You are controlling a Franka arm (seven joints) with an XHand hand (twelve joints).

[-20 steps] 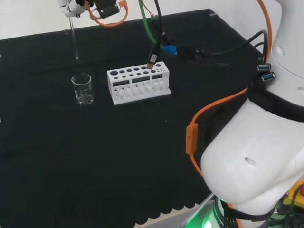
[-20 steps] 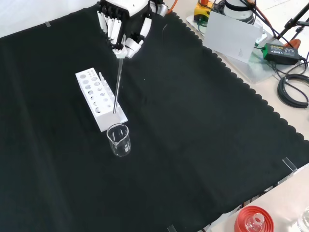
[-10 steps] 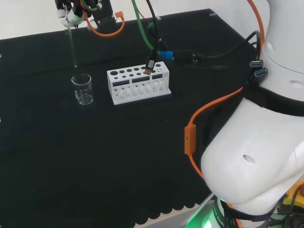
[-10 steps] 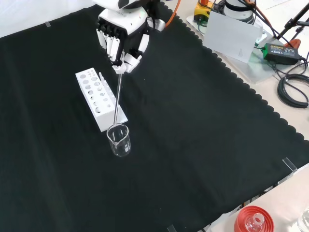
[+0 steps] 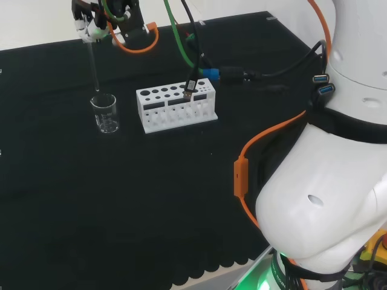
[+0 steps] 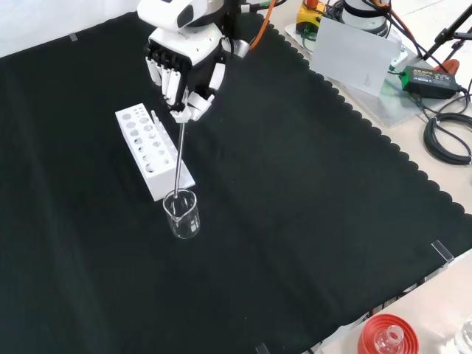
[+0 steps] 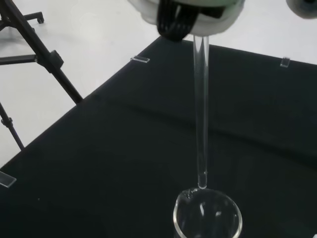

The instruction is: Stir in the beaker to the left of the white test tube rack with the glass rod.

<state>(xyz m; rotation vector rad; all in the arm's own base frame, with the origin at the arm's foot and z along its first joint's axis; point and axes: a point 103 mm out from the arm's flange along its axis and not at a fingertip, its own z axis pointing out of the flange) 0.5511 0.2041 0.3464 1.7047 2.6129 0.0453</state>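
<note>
**Rod tip poised at the beaker's mouth**

The black and white robot hand (image 6: 184, 70) has its fingers curled round the top end of the thin clear glass rod (image 6: 179, 155), which hangs almost straight down from it. The step in hand looks like the lowering of the rod into the vessel, with the stirring itself not yet begun.

The small clear glass beaker (image 5: 105, 113) stands on the black cloth (image 6: 310, 192) toward the cloth's far-left part in the head view, well in from every edge, just beside the short end of the white plastic test tube rack (image 5: 176, 107) with its rows of round holes. In the front view the beaker (image 6: 182, 214) stands just below the rack's (image 6: 151, 151) near end. No liquid can be made out in it.

The hand (image 5: 91, 21) is directly above the beaker, apart from it by about the rod's length. In the wrist view the rod's (image 7: 201, 109) rounded tip sits right at the beaker's (image 7: 208, 220) rim, at the side of the mouth rather than its centre; whether it has crossed the rim's level cannot be told.

The next move seems to call for a small shift to bring the tip over the middle of the mouth, then a straight descent and small circles that stay off the glass wall, since the light beaker could tip or slide toward the rack.
</note>
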